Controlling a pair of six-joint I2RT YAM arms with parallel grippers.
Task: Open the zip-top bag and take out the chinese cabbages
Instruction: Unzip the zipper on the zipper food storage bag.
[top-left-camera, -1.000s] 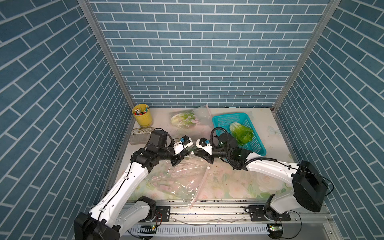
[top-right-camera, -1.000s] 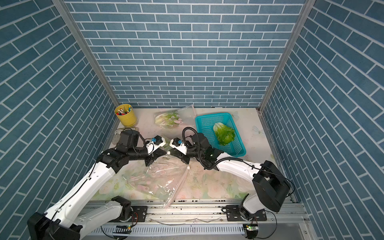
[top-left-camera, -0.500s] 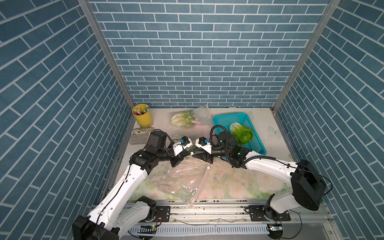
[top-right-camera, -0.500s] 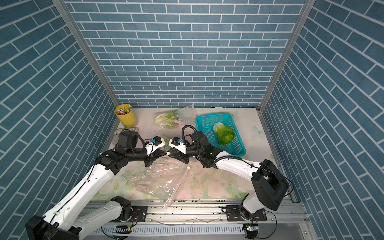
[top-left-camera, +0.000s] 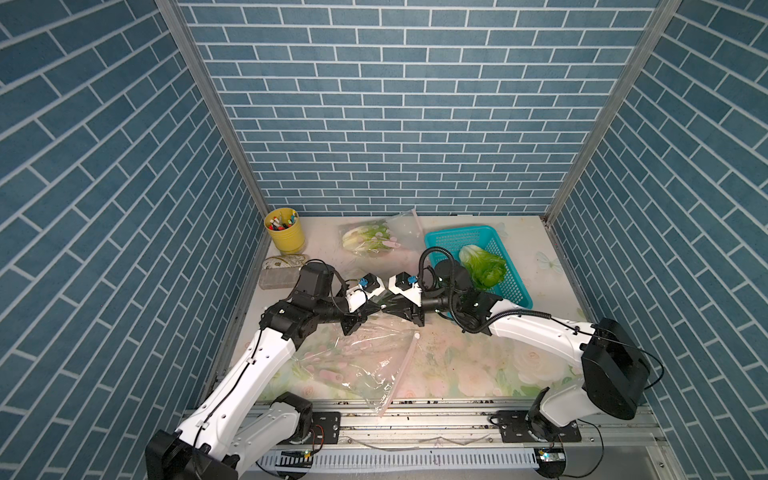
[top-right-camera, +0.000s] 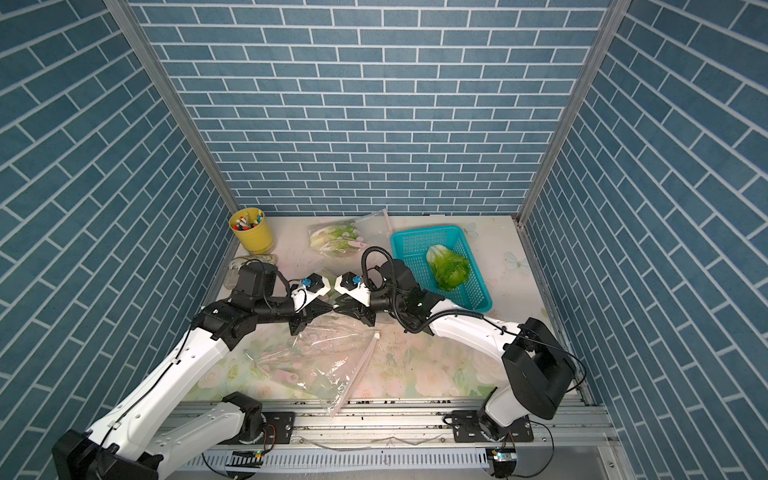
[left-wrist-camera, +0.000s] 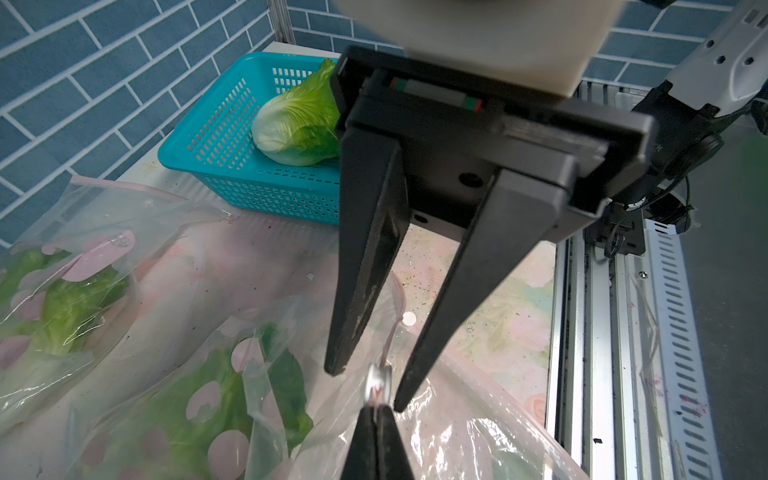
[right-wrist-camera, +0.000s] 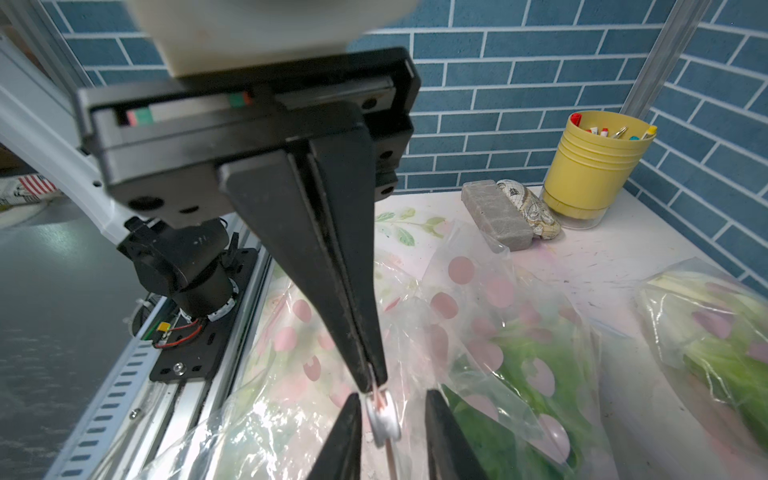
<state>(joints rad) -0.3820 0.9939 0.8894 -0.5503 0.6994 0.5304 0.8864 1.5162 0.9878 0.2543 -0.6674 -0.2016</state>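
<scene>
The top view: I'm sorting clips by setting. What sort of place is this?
Probably a robot lab cell, not a real kitchen: blue brick-print wall panels in metal framing, arms bolted to an aluminium rail, and a floral tabletop.

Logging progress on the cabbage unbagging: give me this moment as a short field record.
left gripper: shut on the zip end of the clear pink-dotted zip-top bag
right gripper: open, astride that bag's white slider
taken out: one pale-green chinese cabbage in the teal plastic mesh basket
bagged: one cabbage in the held bag; another cabbage in a second clear bag at the table's back
third bag: flat, apparently empty, at its front
</scene>
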